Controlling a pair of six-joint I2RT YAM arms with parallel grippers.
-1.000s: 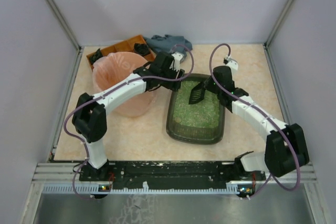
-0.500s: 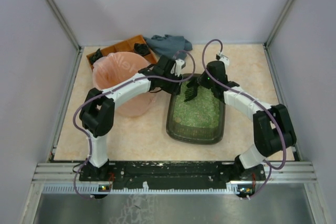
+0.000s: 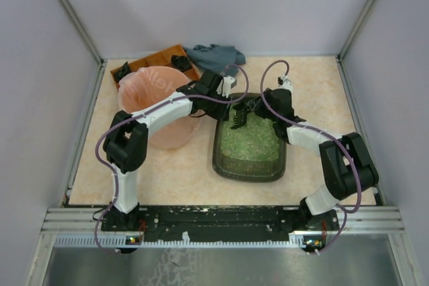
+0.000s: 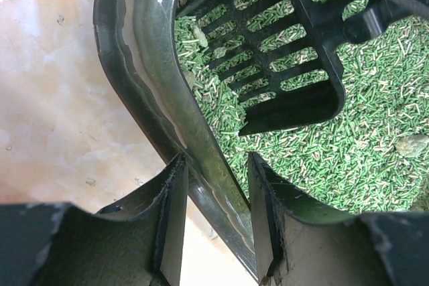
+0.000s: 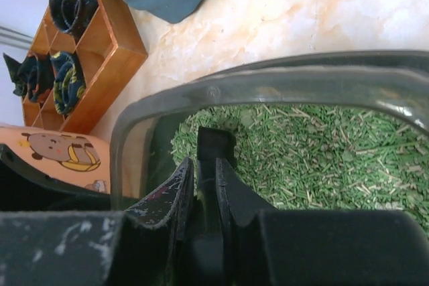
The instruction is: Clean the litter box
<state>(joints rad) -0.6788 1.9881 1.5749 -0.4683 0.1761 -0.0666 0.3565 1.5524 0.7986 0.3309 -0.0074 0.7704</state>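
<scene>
The litter box [image 3: 249, 179] is a dark tray of green granules in mid-table. My left gripper [image 3: 228, 106] is at its far left corner. In the left wrist view the left gripper [image 4: 216, 159] straddles the litter box rim [image 4: 144, 65], one finger outside and one inside, with a gap still showing on the outer side. My right gripper [image 3: 263, 109] is shut on the handle of a black slotted scoop [image 3: 240, 117]. The scoop blade [image 4: 281, 51] rests tilted on the granules, with a few pale bits on it. The right gripper [image 5: 203, 165] pinches the scoop handle [image 5: 214, 140].
A pink-bagged bin [image 3: 151, 92] stands just left of the box, under my left arm. Behind it lie an orange compartmented tray [image 3: 151, 60] with dark rolled items and a blue-grey cloth [image 3: 216, 53]. A pale clump [image 4: 410, 144] lies on the granules. Walls enclose the table.
My right arm carried the scoop left to the box's far left corner and lowered it. The left gripper's jaws have narrowed around the box rim.
</scene>
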